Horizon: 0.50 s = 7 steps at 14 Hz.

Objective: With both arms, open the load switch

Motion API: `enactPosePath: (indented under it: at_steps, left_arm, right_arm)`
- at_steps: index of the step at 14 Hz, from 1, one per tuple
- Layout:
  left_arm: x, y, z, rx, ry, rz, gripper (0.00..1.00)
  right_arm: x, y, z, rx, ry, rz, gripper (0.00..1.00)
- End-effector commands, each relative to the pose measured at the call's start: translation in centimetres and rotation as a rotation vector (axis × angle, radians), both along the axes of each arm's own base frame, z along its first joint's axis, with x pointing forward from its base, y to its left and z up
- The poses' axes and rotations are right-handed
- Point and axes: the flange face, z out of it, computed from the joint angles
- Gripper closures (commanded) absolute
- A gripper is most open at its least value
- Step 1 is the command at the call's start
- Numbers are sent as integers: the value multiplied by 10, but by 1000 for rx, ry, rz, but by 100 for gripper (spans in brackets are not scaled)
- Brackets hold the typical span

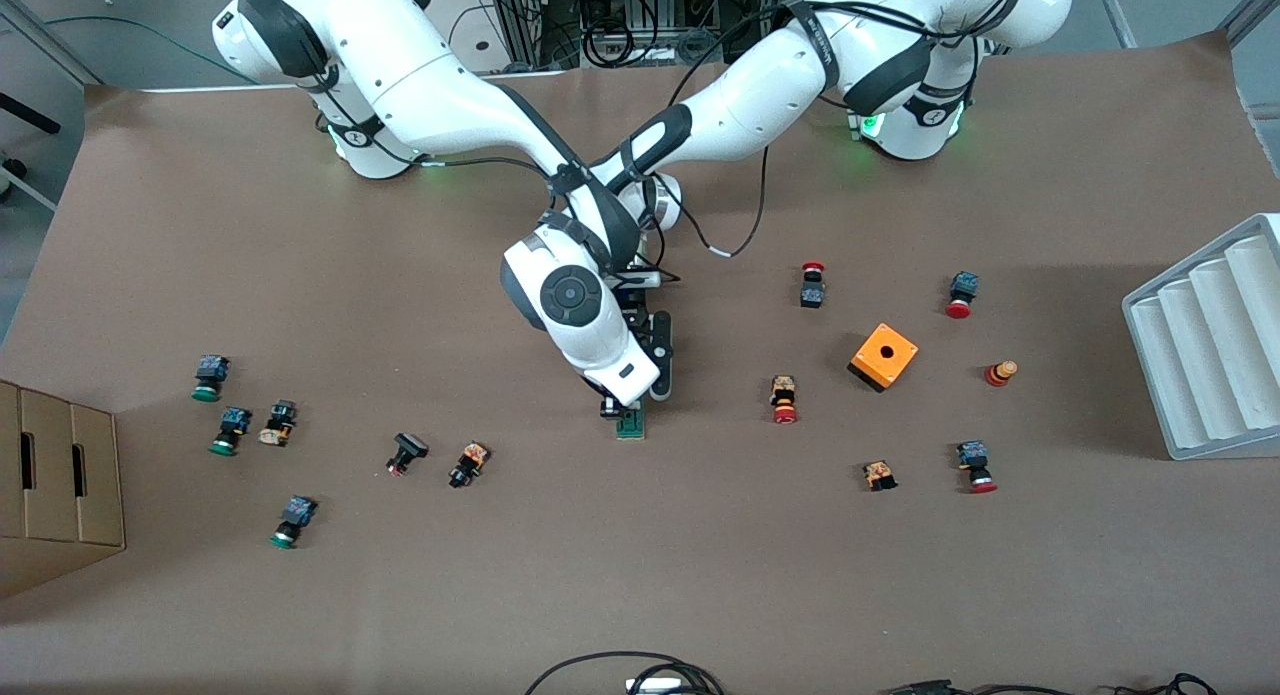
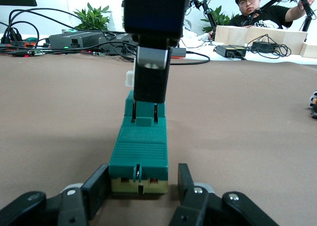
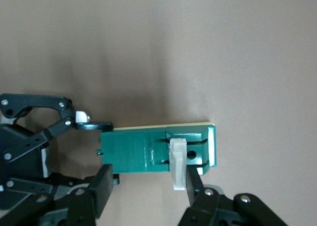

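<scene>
The load switch [image 1: 631, 427], a narrow dark-green block, lies flat in the middle of the table, where the two arms cross above it. My left gripper [image 1: 650, 403] is part open around one end of it. In the left wrist view its fingers [image 2: 96, 186] flank the load switch [image 2: 139, 151] at table level. My right gripper [image 1: 622, 407] comes down from above. In the right wrist view the right gripper [image 3: 148, 184] stands open beside the load switch [image 3: 133, 151], with one finger [image 3: 194, 184] against the white sliding piece [image 3: 177, 161]. The other finger [image 3: 101, 186] is near the switch's end by my left gripper.
An orange cube [image 1: 884, 355] and several red-capped push buttons [image 1: 784, 398] lie toward the left arm's end. Green-capped buttons [image 1: 208, 377] lie toward the right arm's end. A grey ridged tray [image 1: 1210, 345] and a cardboard box [image 1: 55, 485] stand at the table's two ends.
</scene>
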Motion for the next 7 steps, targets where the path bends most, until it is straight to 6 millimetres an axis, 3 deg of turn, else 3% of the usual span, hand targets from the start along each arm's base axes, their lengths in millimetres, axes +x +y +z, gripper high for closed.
enactPosePath:
  at_steps: [1, 7]
  left_arm:
    - [-8, -2, -14, -14, 9, -4, 37]
    - [-8, -2, -14, -12, 9, -5, 37]
  right_arm:
    - [-13, -5, 4, 2, 23, -8, 33]
    - [-17, -3, 5, 3, 23, -2, 34]
